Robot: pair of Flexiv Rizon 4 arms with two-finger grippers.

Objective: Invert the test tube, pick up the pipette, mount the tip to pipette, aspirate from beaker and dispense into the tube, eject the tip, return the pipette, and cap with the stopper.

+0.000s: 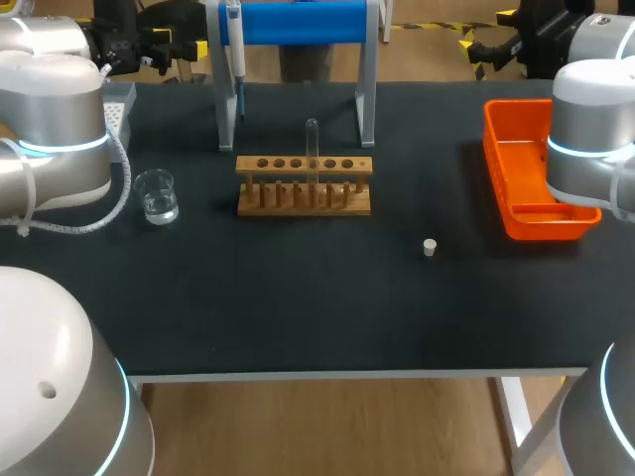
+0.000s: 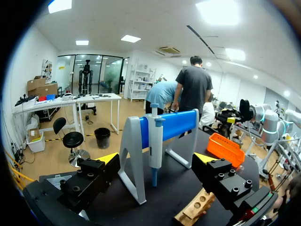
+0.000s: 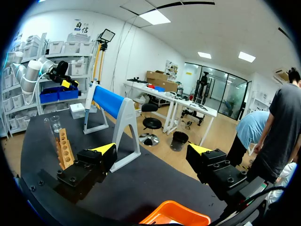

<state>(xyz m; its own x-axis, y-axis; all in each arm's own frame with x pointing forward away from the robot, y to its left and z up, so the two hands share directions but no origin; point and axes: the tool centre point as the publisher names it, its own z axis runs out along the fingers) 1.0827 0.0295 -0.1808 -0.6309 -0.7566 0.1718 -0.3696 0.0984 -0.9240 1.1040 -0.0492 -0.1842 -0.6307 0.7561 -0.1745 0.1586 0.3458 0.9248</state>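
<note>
A clear test tube [image 1: 312, 149] stands upright in the wooden rack [image 1: 304, 185] [image 3: 66, 150], rounded end up. The pipette [image 1: 234, 50] [image 2: 155, 141] hangs on the grey stand with a blue bar [image 1: 298, 22] behind the rack. A glass beaker [image 1: 157, 195] holding a little liquid sits left of the rack. The small pale stopper [image 1: 430, 248] lies on the mat to the right. My left gripper [image 1: 182, 42] [image 2: 156, 159] is open at the far left, facing the pipette from a distance. My right gripper [image 1: 486, 32] [image 3: 152, 149] is open at the far right, holding nothing.
An orange tray [image 1: 526, 174] [image 3: 176, 214] sits at the table's right side, partly under my right arm. A grey tip box [image 1: 119, 104] is at the back left, beside my left arm. The black mat [image 1: 298, 297] stretches to the table's front edge.
</note>
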